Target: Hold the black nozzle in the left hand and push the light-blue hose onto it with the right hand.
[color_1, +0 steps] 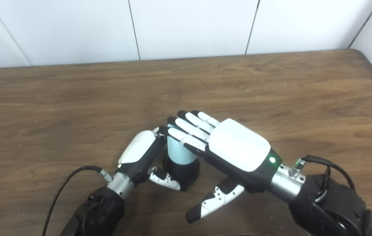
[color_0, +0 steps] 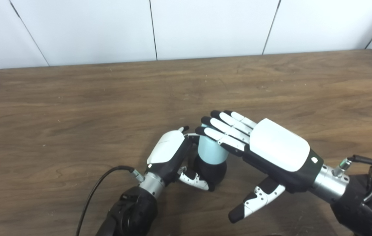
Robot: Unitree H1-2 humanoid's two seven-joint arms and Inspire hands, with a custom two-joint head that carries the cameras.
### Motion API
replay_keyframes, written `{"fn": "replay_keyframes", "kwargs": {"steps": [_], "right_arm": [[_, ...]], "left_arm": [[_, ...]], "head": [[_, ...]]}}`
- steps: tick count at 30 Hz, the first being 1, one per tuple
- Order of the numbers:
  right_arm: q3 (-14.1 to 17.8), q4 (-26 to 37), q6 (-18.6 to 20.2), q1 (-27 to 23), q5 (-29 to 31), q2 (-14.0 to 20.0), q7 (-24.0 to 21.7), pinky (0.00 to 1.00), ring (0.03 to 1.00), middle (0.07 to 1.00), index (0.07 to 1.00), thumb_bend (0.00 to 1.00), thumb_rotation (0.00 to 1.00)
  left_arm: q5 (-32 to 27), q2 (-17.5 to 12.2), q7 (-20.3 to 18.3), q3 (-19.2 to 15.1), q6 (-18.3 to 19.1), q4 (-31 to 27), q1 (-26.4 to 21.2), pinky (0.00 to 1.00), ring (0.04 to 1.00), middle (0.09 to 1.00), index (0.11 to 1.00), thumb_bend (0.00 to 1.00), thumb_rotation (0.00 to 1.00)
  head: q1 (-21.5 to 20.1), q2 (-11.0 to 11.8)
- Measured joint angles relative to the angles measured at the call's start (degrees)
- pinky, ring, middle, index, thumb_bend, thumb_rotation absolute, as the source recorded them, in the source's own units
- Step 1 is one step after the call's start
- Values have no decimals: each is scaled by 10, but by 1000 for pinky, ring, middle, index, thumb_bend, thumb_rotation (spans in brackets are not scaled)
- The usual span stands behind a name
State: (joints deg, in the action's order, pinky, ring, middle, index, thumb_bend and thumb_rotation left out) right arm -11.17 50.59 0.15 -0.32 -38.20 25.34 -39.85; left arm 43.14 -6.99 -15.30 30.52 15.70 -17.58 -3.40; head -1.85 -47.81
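The black nozzle stands upright on the wooden table, near the front middle. A short light-blue hose sits on top of it. My left hand is shut on the nozzle from the left, its thumb curled across the black base and its fingers hidden behind. My right hand comes in from the right, palm down and open. Its straight fingers lie over the top end of the hose, hiding it, and its thumb hangs free below. In the right eye view the hose shows between both hands.
A black cable runs from my left wrist toward the front edge. Another cable loops at my right wrist. White wall panels rise behind the table's far edge.
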Motion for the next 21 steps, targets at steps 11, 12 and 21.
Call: {"fn": "replay_keyframes", "kwargs": {"steps": [11,12,21], "right_arm": [[-5,-7,-4,-1,-5,1,8,1000,1000,1000,961,601,1000],[-5,-7,-4,-1,-6,1,9,1000,1000,1000,961,601,1000],[-11,-8,-2,0,-13,1,15,1000,1000,1000,963,603,1000]], "left_arm": [[1,0,-2,-1,1,-1,0,982,699,510,468,520,0],[1,0,-2,-1,1,-1,0,982,700,510,468,520,0],[0,0,-2,-2,1,-1,0,983,702,509,468,520,0]], "head": [[0,-1],[0,-1],[1,-1]]}}
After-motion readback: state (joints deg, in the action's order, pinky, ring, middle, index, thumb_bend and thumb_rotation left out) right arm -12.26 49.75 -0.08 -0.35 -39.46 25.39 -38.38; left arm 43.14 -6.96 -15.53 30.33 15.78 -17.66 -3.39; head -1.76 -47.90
